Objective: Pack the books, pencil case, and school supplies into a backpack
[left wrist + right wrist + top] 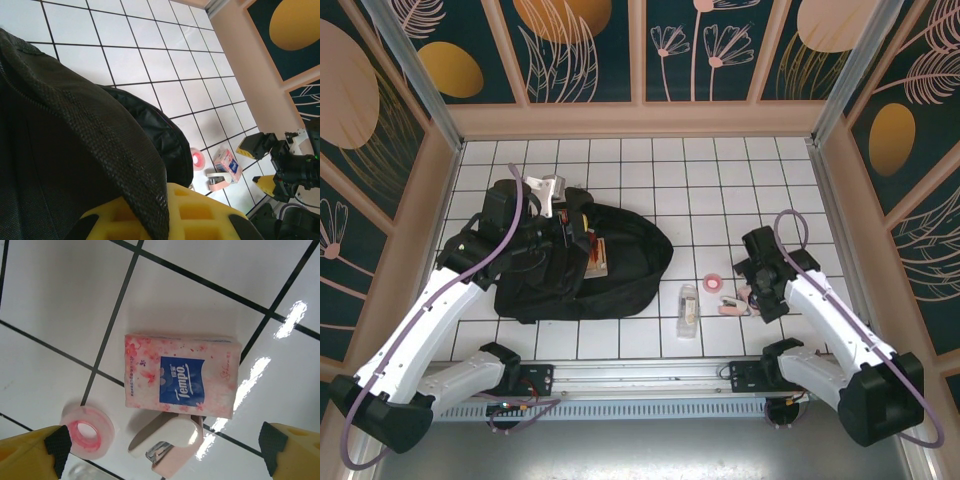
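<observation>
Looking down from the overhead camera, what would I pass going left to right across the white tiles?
backpack → clear packet → tape roll → pale pink piece

Backpack flap drapes over the left fingers, tips hidden; books half buried; packet clipped by the bottom edge.
</observation>
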Tool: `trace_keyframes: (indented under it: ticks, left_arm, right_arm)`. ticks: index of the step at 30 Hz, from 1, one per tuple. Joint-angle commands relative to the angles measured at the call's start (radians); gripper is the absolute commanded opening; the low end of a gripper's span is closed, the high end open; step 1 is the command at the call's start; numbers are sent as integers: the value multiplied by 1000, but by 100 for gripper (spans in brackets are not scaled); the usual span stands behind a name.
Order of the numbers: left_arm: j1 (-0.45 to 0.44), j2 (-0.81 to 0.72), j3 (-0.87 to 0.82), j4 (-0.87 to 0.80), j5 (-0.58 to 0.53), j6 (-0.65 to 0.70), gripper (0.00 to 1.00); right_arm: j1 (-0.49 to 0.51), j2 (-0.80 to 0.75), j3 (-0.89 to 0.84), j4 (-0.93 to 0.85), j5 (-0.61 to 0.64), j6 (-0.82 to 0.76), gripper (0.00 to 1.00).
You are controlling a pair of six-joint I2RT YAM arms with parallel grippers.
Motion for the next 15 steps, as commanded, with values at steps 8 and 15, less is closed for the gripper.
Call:
trace_keyframes:
  ticks: [8,15]
  left_arm:
    - [-5,-21,8,99,35,19,0]
    - [-5,-16,8,102,38,18,0]
  right_arm:
    - [-54,15,-95,118,-64,93,99]
    - [-75,43,-124,155,-65,52,99]
